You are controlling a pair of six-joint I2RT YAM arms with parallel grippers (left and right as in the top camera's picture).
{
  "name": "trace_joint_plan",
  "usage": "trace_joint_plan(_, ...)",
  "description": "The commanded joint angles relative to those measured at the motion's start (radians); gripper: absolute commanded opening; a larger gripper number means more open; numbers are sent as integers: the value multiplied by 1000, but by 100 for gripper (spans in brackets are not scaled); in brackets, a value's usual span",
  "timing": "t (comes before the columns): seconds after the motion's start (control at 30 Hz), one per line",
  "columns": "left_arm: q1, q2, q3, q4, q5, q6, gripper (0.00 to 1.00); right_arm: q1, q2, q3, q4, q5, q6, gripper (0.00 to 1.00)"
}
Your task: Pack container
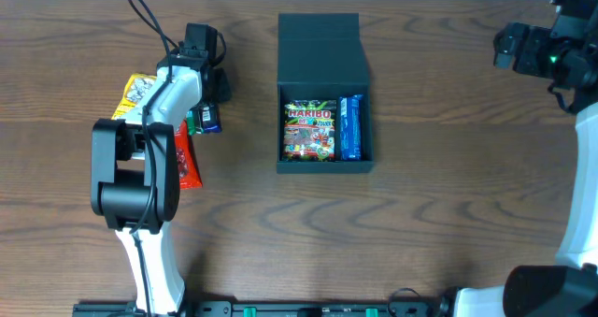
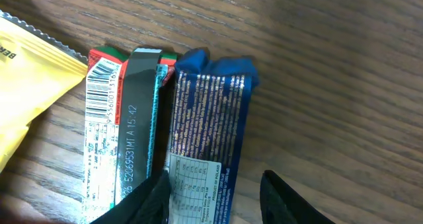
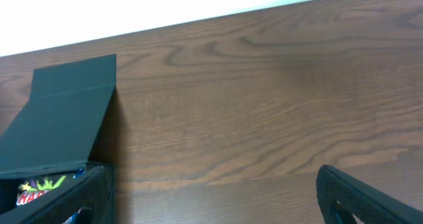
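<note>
The container point(image 1: 325, 166), a dark box with its flap lid point(image 1: 318, 46) open to the far side, stands mid-table. Inside it lie a Haribo packet point(image 1: 309, 130) and a blue packet point(image 1: 350, 127). My left gripper point(image 2: 215, 197) is down over a blue snack packet point(image 2: 208, 118) left of the box. Its jaws straddle the packet: the left finger point(image 2: 149, 201) is at the packet's edge, the right finger point(image 2: 284, 197) stands off it with bare wood between. My right gripper point(image 3: 211, 197) hangs wide open over bare table at the far right, with the container's lid point(image 3: 63, 112) at its left.
Beside the blue packet lies a green and red packet point(image 2: 125, 131), with a yellow packet point(image 2: 26, 78) further left. A red packet point(image 1: 187, 158) shows under the left arm in the overhead view. The right arm point(image 1: 561, 55) occupies the far right corner.
</note>
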Motion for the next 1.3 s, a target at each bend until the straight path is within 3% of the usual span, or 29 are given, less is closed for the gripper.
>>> trace_joint_plan(0.0, 2, 37, -5, 2, -21, -15, 45, -5, 1, -6, -3, -5, 0, 99)
trace_joint_plan(0.27, 2, 56, -5, 11, -21, -14, 45, -5, 1, -6, -5, -5, 5, 99)
trace_joint_plan(0.43, 2, 56, -5, 12, -21, -14, 22, -5, 1, -6, -5, -5, 8, 99)
trace_joint_plan(0.67, 1, 56, 23, -15, -17, -14, 19, -5, 1, -6, -5, -5, 8, 99)
trace_joint_plan(0.87, -25, 50, 214, -177, -11, 39, 15, -5, 1, -6, -1, -4, 8, 99)
trace_joint_plan(1.07, -128, 50, 480, -389, -11, 53, 10, -6, 1, -6, 0, -4, 7, 99)
trace_joint_plan(1.27, -349, 51, 526, -451, 53, 0, 6, -34, 1, -6, 3, -4, 8, 99)
